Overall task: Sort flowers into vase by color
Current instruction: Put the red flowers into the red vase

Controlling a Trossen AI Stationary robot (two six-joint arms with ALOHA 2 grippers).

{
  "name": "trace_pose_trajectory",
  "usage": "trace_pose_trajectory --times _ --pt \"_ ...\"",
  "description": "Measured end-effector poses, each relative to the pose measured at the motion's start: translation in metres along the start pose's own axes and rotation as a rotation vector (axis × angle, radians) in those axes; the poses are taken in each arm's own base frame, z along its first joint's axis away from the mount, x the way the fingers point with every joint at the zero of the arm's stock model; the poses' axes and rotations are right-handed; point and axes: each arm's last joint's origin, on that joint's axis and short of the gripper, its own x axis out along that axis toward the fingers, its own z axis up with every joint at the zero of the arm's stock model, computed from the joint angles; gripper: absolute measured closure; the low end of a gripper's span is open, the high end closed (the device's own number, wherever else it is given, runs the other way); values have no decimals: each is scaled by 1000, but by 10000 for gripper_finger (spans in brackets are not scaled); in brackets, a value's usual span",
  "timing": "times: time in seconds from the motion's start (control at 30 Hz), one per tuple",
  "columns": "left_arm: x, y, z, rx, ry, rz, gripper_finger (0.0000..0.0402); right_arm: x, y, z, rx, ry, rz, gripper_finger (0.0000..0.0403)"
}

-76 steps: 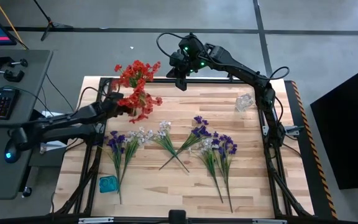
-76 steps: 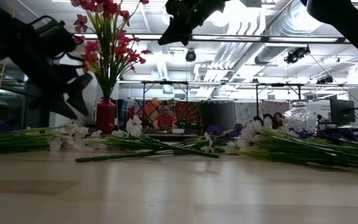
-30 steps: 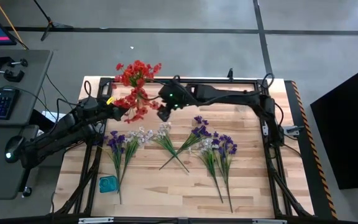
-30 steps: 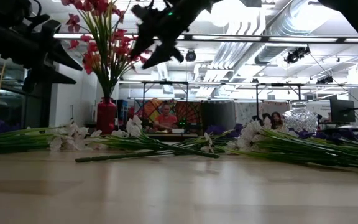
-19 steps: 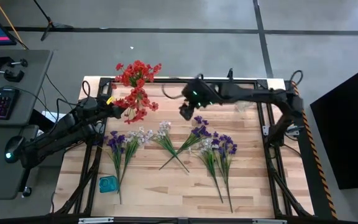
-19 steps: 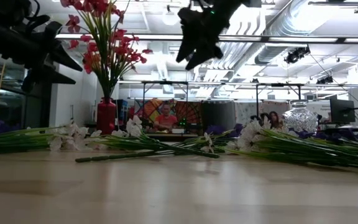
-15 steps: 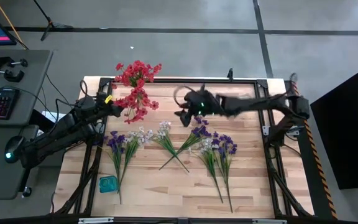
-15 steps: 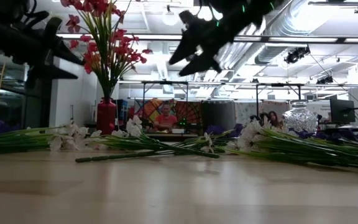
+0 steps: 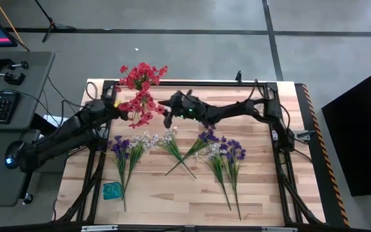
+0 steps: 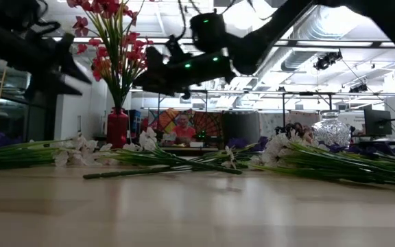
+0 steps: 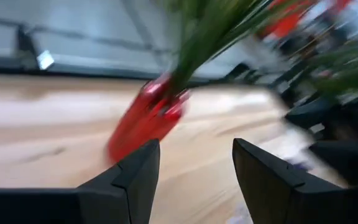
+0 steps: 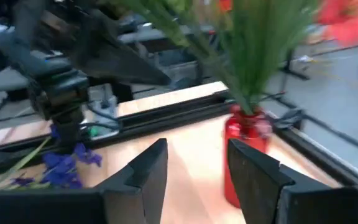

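Observation:
A red vase (image 10: 116, 128) stands at the table's far left with red flowers (image 9: 140, 90) stuck in it by their stems. Purple and white flowers (image 9: 122, 151) (image 9: 227, 154) and a white sprig (image 9: 171, 138) lie flat on the wood. My left gripper (image 9: 121, 108) hovers open just left of the red bunch and faces the vase (image 11: 145, 118). My right gripper (image 9: 164, 109) hovers open just right of the bunch, above the table, with the vase (image 12: 244, 149) ahead of it. Nothing sits between either pair of fingers.
A clear glass vase (image 10: 333, 130) stands at the far right of the table. A small teal object (image 9: 112, 191) lies near the front left corner. The wood along the near edge (image 9: 185, 200) is bare. People sit in the room beyond the table.
My right gripper came lower, toward the table's near side and slightly left, to stand close beside the red flowers. The flowers on the table have not moved.

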Motion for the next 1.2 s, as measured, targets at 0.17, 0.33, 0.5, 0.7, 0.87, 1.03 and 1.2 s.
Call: trace_pose_trajectory --times 0.17,0.33,0.5,0.7,0.87,1.03,1.2 --pt "16 6 -11 109 142 161 211 22 -6 12 -24 -45 40 249" --pt "28 5 -11 183 133 236 211 45 -15 13 -68 -59 21 249" --pt "36 4 -8 260 89 282 211 65 -15 14 -145 -38 9 249" --pt "41 4 -10 285 112 303 211 71 -14 26 -206 -22 -24 249" --pt "46 2 -7 282 62 323 211 72 -16 28 -228 -7 -33 249" --pt "52 0 -5 292 42 324 211 72 -16 28 -235 -3 -18 249" --pt "60 -1 -6 352 51 327 211 72 -8 27 -322 -4 17 250"
